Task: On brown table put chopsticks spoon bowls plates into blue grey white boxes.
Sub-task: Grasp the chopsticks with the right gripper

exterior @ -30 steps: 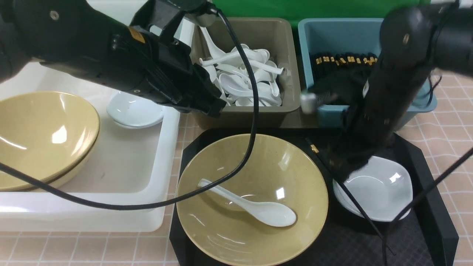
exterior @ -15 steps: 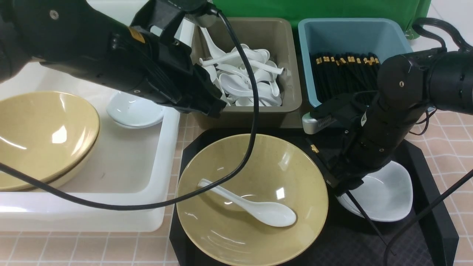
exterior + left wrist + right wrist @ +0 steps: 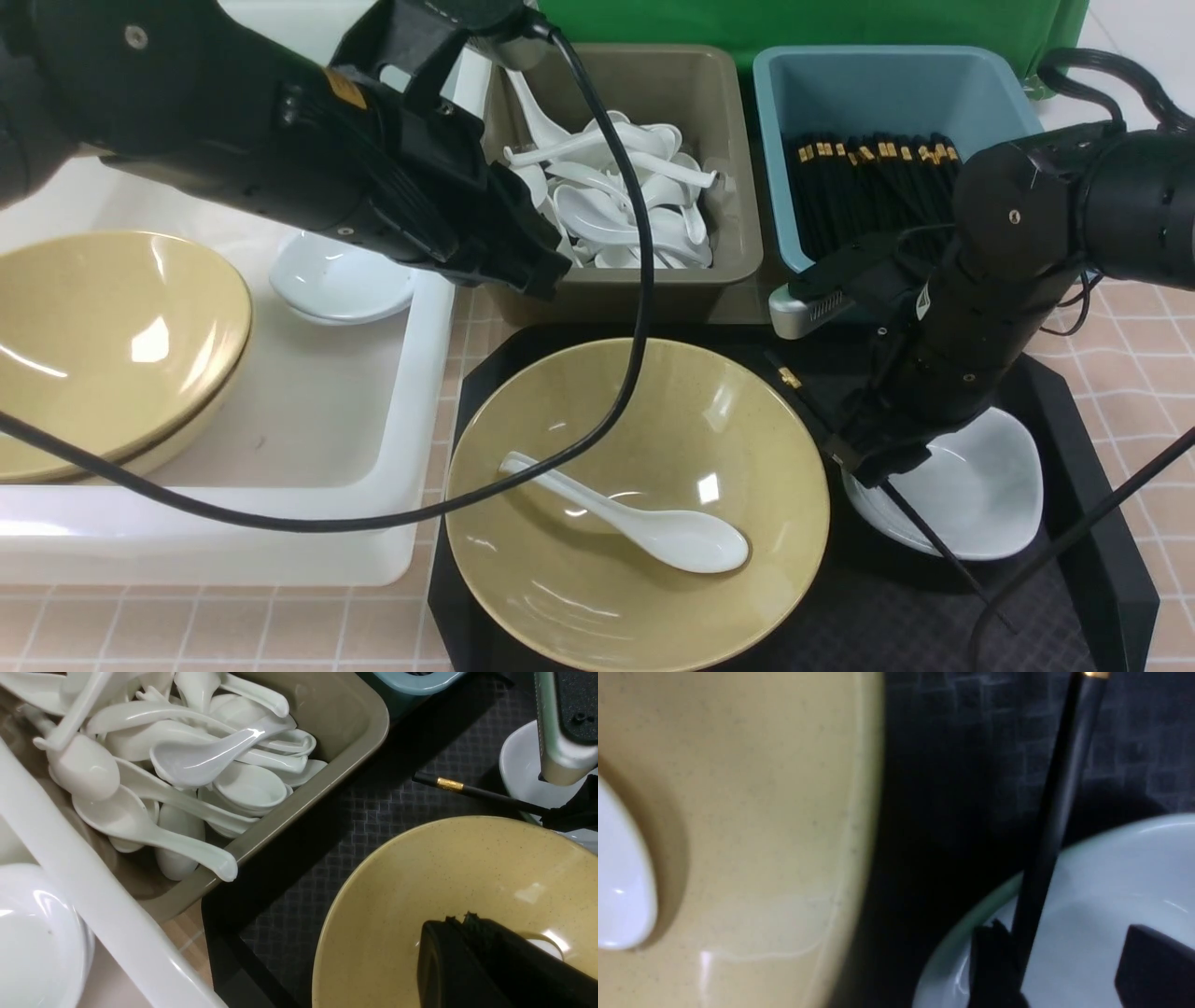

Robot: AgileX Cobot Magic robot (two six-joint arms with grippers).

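Note:
On the black tray (image 3: 1074, 392) stands a tan bowl (image 3: 747, 448) holding a white spoon (image 3: 644, 523). Right of it is a white plate (image 3: 980, 485) with one black chopstick (image 3: 943, 560) lying slantwise across its left rim. My right gripper (image 3: 878, 462) hangs low over that rim. In the right wrist view its jaws stand open (image 3: 1064, 938) with the chopstick (image 3: 1059, 788) between them, close against one finger. My left gripper (image 3: 541, 275) is shut and empty, hovering above the bowl's far-left rim (image 3: 460, 921).
The white box (image 3: 411, 392) on the left holds a tan bowl (image 3: 103, 345) and a white plate (image 3: 341, 280). The grey box (image 3: 728, 271) is full of spoons. The blue box (image 3: 775, 140) holds several chopsticks. The brown table (image 3: 280, 625) shows at the front.
My right arm has swung down and settled over the plate's left rim, and its jaws have narrowed a little around the chopstick. The left arm has not moved.

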